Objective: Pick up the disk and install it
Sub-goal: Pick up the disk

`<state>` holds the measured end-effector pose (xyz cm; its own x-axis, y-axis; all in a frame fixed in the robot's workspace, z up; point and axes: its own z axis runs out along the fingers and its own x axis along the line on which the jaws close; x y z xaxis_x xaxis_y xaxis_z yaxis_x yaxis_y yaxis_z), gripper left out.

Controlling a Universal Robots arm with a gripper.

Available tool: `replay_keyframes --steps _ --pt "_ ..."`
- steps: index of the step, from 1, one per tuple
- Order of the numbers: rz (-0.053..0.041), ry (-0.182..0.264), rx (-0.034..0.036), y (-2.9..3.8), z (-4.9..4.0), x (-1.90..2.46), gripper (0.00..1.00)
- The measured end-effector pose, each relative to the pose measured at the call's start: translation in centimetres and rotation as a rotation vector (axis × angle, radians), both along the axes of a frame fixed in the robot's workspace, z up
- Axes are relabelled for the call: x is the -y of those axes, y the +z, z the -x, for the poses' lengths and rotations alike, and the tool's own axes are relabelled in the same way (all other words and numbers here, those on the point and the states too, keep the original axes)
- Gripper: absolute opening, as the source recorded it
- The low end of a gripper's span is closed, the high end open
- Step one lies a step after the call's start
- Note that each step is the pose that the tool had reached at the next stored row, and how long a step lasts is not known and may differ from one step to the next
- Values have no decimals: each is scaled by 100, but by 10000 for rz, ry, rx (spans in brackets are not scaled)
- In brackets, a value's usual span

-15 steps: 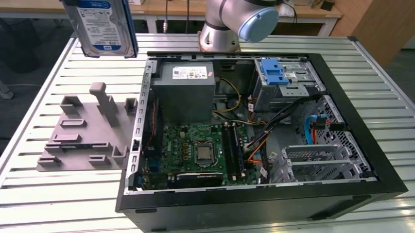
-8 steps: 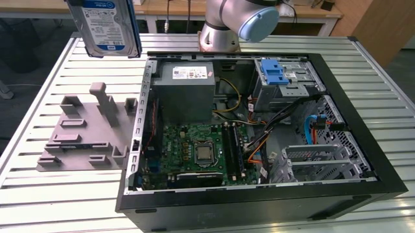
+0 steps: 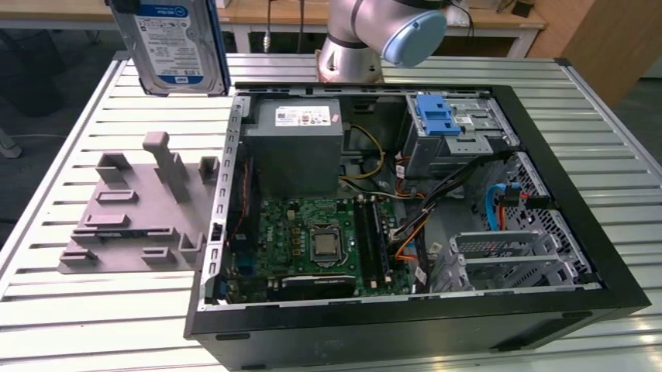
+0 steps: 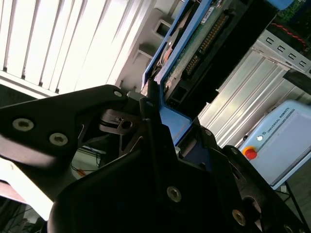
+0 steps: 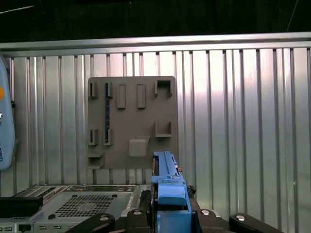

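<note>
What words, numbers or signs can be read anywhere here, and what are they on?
Disk in the hand: white-and-blue label, print too small to read.
Power supply: white sticker, print too small to read.
Pale control box, second wrist view: a maker's name only, not quoted.
Motherboard: markings too small to read.

Fixture (image 3: pixel 129 225) on table (image 3: pixel 93 310), beside case (image 3: pixel 414 329) (disk (image 3: pixel 170 43) aloft).
</note>
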<state>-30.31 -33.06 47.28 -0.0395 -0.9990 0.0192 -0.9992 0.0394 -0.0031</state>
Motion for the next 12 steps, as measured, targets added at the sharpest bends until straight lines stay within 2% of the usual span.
replay_keyframes --steps 8,12 --pt "1 0 -1 0 -72 140 36" --pt "1 0 -1 0 -102 168 36"
